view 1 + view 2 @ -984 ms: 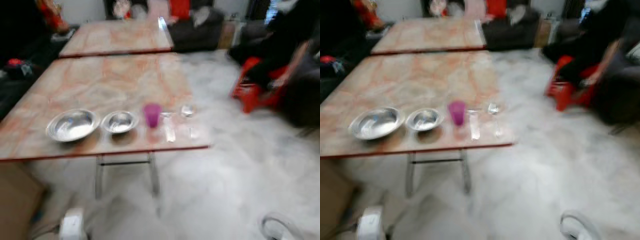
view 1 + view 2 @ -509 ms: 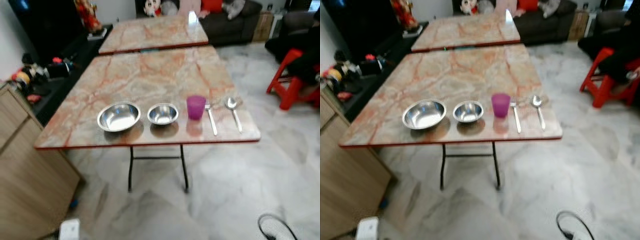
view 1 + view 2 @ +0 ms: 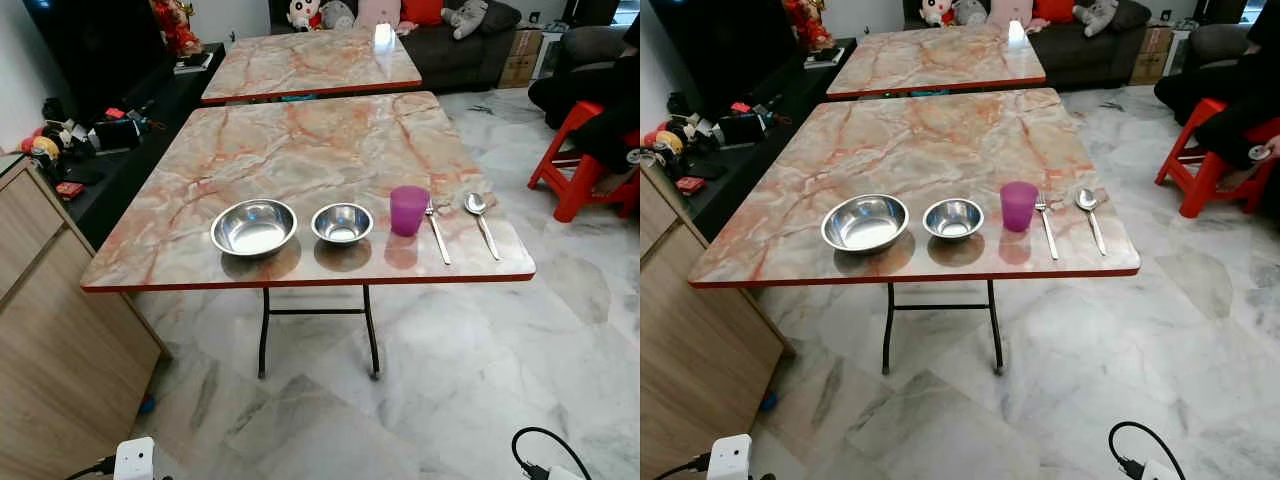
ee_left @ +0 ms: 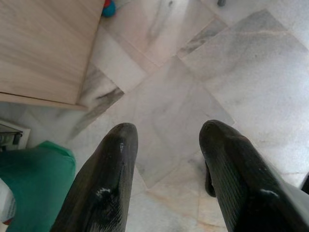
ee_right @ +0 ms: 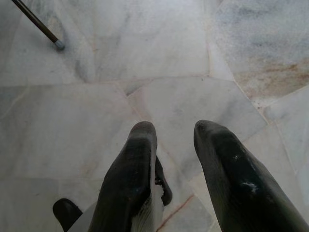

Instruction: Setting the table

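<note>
A marble-topped folding table stands ahead of me. Along its near edge sit a large steel bowl, a smaller steel bowl, a purple cup, a fork and a spoon, in a row from left to right. My left gripper hangs open over the marble floor with nothing between its fingers. My right gripper also hangs open above the floor, holding nothing.
A second marble table stands behind the first. A wooden cabinet is close on my left. A red stool and a seated person are at the right. A dark sofa lies at the back. Cables are attached to my arms.
The camera has swung and steadied: the blurred view is now sharp and the table sits more centred and slightly further right. The things on the table have not moved.
</note>
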Available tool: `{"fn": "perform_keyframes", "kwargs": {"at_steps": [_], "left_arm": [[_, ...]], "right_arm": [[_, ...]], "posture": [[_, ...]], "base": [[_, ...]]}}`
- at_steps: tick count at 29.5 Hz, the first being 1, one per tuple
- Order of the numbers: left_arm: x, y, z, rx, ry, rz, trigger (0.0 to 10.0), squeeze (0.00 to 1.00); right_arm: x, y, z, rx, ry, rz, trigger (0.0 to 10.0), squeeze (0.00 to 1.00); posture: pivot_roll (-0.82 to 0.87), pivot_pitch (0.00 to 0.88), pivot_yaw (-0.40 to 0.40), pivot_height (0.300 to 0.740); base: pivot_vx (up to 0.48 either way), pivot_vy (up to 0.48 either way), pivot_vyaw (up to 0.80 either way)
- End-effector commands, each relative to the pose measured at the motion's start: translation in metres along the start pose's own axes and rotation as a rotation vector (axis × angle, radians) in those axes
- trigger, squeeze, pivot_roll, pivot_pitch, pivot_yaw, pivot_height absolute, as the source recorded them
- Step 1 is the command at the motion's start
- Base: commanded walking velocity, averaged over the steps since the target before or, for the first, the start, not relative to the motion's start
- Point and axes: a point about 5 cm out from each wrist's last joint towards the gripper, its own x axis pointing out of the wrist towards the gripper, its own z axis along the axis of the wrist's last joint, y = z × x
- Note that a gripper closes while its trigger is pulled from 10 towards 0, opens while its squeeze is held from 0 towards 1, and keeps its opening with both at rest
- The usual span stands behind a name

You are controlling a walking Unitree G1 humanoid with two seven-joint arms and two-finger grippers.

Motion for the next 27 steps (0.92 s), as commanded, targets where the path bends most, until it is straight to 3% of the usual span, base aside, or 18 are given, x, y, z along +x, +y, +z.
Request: {"fn": "perform_keyframes", "kwargs": {"at_steps": [1,11,14,15,21,27], "left_arm": [[0.0001,0.0003,-0.0006,-0.016,0.008,0.006,10.0,0.0],[0.0,0.0008,-0.0006,0.005,0.006,0.011,10.0,0.0],[0.0,0.001,-0.0007,0.007,0.007,0.013,10.0,0.0],[0.0,0.001,-0.0007,0.007,0.007,0.014,10.0,0.0],[0.0001,0.0005,-0.0006,0.004,0.008,0.016,10.0,0.0],[0.0003,0.0,-0.0002,0.001,0.009,0.015,10.0,0.0]], "right_arm": [[-0.0003,-0.0012,-0.0007,-0.007,0.0,0.001,10.0,0.0],[-0.0003,-0.001,0.0008,-0.064,-0.007,0.014,10.0,0.0],[-0.0003,-0.0013,0.0,-0.049,-0.003,0.007,10.0,0.0],[-0.0005,-0.0015,-0.0012,-0.007,-0.002,-0.006,10.0,0.0],[-0.0004,-0.0019,-0.0008,0.013,-0.006,-0.012,10.0,0.0],[-0.0002,-0.0021,0.0011,-0.026,-0.01,-0.004,10.0,0.0]], "posture": [[0.01,0.029,0.072,0.74],[0.0,0.013,0.07,0.74],[0.0,0.013,0.07,0.74],[0.0,0.013,0.07,0.74],[0.01,0.023,0.067,0.74],[0.01,0.031,0.065,0.74]], "base": [[0.0,0.0,0.0],[0.0,0.0,0.14],[0.0,0.0,0.8],[0.0,0.0,0.0],[0.0,0.0,0.0],[0.0,0.0,0.0]]}}
